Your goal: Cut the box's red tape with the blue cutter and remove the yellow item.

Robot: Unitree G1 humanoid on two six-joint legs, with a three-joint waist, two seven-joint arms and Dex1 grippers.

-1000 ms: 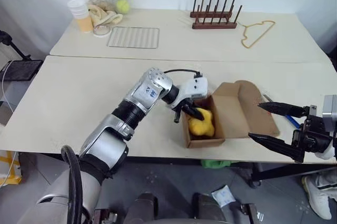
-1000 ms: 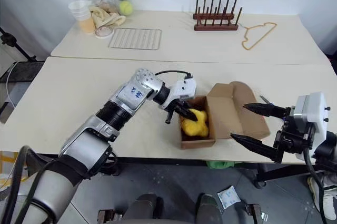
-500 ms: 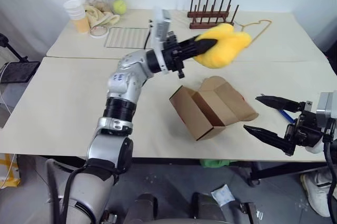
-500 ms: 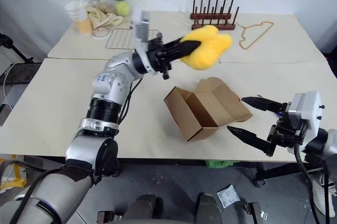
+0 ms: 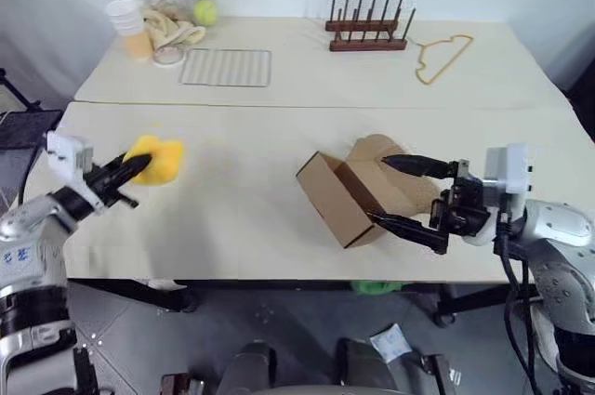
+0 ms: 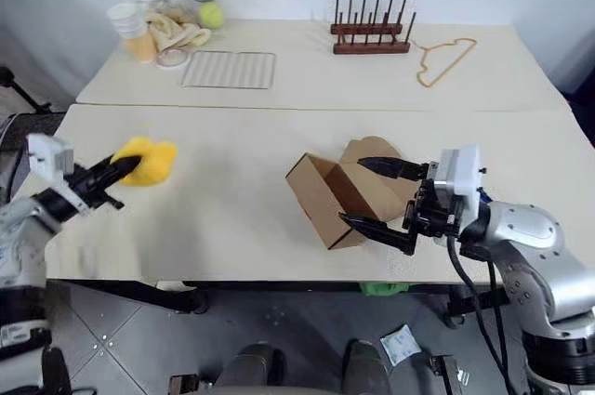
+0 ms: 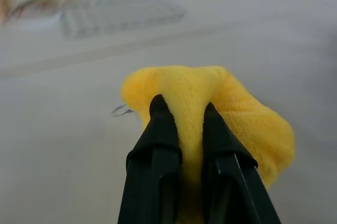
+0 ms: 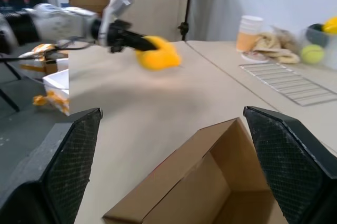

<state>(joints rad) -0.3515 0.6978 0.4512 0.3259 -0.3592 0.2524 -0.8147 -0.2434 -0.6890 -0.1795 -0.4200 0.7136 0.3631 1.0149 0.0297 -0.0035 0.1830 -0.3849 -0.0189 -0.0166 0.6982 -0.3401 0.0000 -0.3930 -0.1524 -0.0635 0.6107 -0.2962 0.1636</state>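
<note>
The box [image 5: 349, 192] lies tipped on its side, open and empty. My left claw [image 5: 139, 164] squeezes the yellow item [image 5: 158, 160]. My right claw [image 5: 395, 192] is wide apart.

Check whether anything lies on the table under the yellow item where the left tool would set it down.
Nothing visible does. The left tool grips the yellow item over bare table near its left end; the box lies far to the right.
</note>
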